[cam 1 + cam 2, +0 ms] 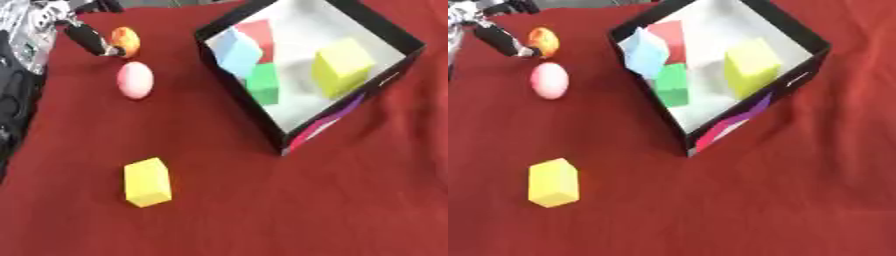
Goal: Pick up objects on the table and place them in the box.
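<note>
My left hand (86, 37) comes in from the upper left corner, and its black tip lies against the left side of a small orange object (126, 41). Just below it a pink ball (135, 79) rests on the red cloth. A yellow block (147, 182) stands alone nearer to me at the lower left. The black box (238, 89) with a white inside sits tilted at the upper right. It holds a blue block (236, 50), a red block (259, 36), a green block (262, 83) and a yellow block (343, 66). My right hand does not show.
A red cloth (289, 210) covers the whole table. Black and silver parts of the robot (16, 95) run along the left edge of the left eye view. The box's outer wall carries a pink and purple pattern (325, 123).
</note>
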{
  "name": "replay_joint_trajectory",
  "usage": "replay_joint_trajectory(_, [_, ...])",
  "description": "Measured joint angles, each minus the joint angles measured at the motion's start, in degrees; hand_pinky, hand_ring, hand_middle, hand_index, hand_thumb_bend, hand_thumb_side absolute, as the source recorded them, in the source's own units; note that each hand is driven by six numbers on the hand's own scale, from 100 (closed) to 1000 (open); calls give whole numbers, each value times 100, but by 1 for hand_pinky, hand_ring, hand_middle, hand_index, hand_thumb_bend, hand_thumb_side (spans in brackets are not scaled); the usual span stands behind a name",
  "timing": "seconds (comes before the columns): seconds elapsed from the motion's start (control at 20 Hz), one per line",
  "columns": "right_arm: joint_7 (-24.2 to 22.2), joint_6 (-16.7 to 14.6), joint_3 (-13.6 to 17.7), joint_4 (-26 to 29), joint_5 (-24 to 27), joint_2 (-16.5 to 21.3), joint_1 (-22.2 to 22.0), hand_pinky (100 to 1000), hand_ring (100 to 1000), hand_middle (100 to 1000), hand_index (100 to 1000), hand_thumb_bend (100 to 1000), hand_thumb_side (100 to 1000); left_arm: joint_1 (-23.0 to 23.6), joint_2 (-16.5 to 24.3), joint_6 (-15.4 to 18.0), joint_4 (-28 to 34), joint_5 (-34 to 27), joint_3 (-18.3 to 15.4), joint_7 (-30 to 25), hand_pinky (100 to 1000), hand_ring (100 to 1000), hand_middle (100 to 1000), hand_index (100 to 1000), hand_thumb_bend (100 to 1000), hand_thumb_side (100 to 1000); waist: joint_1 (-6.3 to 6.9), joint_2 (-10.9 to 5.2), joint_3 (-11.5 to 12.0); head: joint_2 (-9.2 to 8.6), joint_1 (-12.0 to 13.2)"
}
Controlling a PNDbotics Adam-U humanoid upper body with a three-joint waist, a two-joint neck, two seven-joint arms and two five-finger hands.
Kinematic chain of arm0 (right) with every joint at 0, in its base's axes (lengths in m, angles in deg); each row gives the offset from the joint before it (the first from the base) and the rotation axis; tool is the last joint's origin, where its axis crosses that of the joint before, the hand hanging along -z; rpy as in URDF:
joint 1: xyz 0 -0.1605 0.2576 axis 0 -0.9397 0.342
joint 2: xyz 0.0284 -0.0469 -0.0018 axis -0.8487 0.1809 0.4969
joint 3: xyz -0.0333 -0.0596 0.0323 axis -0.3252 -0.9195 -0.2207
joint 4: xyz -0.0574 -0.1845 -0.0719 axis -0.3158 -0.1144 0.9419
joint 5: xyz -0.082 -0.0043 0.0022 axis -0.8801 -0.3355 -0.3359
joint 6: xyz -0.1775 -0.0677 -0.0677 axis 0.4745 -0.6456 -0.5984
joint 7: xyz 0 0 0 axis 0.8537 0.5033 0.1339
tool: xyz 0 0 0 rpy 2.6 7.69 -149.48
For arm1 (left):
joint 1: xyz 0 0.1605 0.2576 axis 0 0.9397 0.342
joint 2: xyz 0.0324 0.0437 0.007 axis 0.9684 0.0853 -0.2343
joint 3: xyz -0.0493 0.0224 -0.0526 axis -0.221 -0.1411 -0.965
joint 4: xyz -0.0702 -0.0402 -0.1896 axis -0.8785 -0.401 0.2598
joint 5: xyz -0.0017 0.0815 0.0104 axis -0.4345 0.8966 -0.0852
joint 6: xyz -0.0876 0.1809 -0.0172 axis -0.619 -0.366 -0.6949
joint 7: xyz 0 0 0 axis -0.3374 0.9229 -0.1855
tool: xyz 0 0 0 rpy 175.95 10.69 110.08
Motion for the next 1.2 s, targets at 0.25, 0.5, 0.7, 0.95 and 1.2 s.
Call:
replay_joint_trajectory(0.25, [-57, 14, -34, 0, -55, -4, 48, 1000, 707, 640, 734, 100, 511, 0, -1, -146, -7, 44, -12, 188, 855, 841, 766, 808, 481, 104, 25, 45, -35, -22, 46])
replay_joint_trajectory(0.5, [-87, 24, -42, 0, -112, -42, 67, 1000, 708, 640, 734, 100, 510, 0, -1, -225, -73, 172, -14, 185, 858, 850, 772, 759, 466, 164, 38, 67, -51, -43, 69])
replay_joint_trajectory(0.7, [-97, 35, -48, 0, -154, -50, 61, 1000, 708, 640, 734, 100, 510, -1, -2, -190, -103, 374, -12, 80, 850, 850, 772, 695, 423, 205, 38, 68, -45, -43, 89])
replay_joint_trajectory(0.95, [-98, 34, -63, 0, -154, -50, 57, 1000, 709, 641, 734, 100, 508, -1, -47, -117, -114, 545, -14, 8, 830, 840, 748, 611, 312, 218, 37, 68, -46, -42, 99])
replay_joint_trajectory(1.2, [-103, 25, -65, 0, -153, -50, 41, 1000, 709, 641, 734, 100, 509, -1, -50, -92, -139, 590, -15, -17, 818, 826, 724, 546, 240, 209, 34, 68, -42, -41, 99])
